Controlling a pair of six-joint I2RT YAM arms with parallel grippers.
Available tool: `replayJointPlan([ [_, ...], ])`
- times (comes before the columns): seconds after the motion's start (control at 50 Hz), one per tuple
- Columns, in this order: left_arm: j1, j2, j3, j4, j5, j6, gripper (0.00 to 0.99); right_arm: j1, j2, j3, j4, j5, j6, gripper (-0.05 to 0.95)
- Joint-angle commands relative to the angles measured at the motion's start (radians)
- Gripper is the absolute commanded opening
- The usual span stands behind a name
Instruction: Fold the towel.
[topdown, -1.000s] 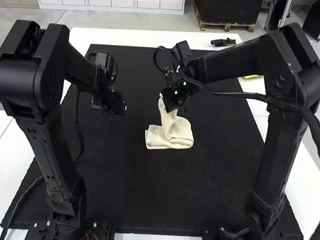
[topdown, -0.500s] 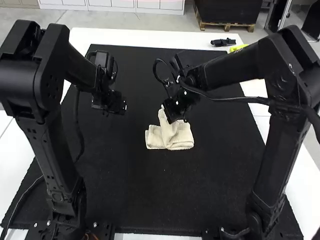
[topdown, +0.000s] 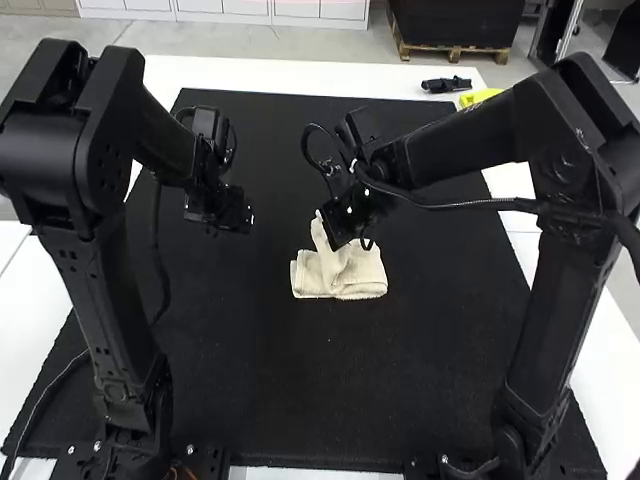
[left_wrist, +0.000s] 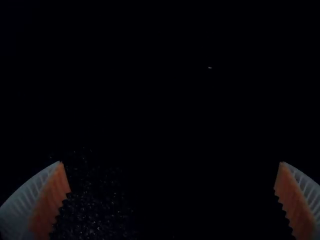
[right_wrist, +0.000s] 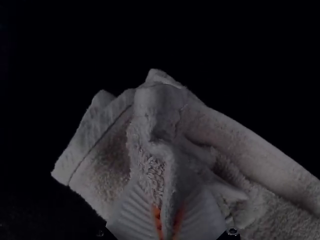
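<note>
High view shows the folded cream terry towel (topdown: 362, 273) on the flat black mat (topdown: 330, 390), the white-fingered right gripper (topdown: 336, 228) pinching 1 raised part (the orange-padded left gripper (topdown: 240, 216) has its 2 fingers spread wide).

could pass over the black mat (topdown: 300, 400) between left gripper (topdown: 236, 213) and towel (topdown: 358, 277), or on the near side; was blocked above the towel by the right gripper (topdown: 335, 228), with a looped cable (topdown: 304, 143) beyond
</note>
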Motion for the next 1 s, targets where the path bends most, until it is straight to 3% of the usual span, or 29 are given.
replayJointPlan([
  [0.0,0.004,0.001,0.007,0.011,-0.008,-0.007,0.962,0.046,-0.039,-0.014,0.023,-0.014,0.008,0.4],
  [0.04,0.002,0.001,0.007,0.011,-0.008,-0.007,0.962,0.058,-0.037,-0.013,0.028,-0.004,0.01,0.63],
  [0.16,0.002,0.008,0.013,0.013,-0.008,-0.007,0.962,0.075,-0.039,-0.008,0.03,0.002,0.012,0.92],
  [0.4,0.002,0.018,0.018,0.016,-0.009,-0.007,0.962,0.052,-0.055,0.01,0.071,0.003,0.007,0.92],
  [0.68,-0.016,0.018,0.024,0.016,-0.009,-0.015,0.962,-0.112,-0.088,-0.017,0.085,0.013,-0.064,0.91],
  [0.76,-0.022,0.018,0.026,0.016,-0.009,-0.018,0.961,-0.154,-0.092,-0.037,0.077,0.003,-0.084,0.8],
  [0.8,-0.025,0.018,0.026,0.016,-0.009,-0.018,0.961,-0.166,-0.095,-0.049,0.076,0.002,-0.084,0.61],
  [0.86,-0.025,0.018,0.026,0.016,-0.009,-0.019,0.961,-0.171,-0.095,-0.066,0.077,-0.004,-0.082,0.18],
  [0.9,-0.027,0.018,0.026,0.016,-0.009,-0.019,0.961,-0.171,-0.095,-0.076,0.079,-0.004,-0.087,-0.03],
  [0.98,-0.025,0.018,0.027,0.014,-0.009,-0.019,0.961,-0.169,-0.095,-0.086,0.079,-0.006,-0.087,-0.02],
])
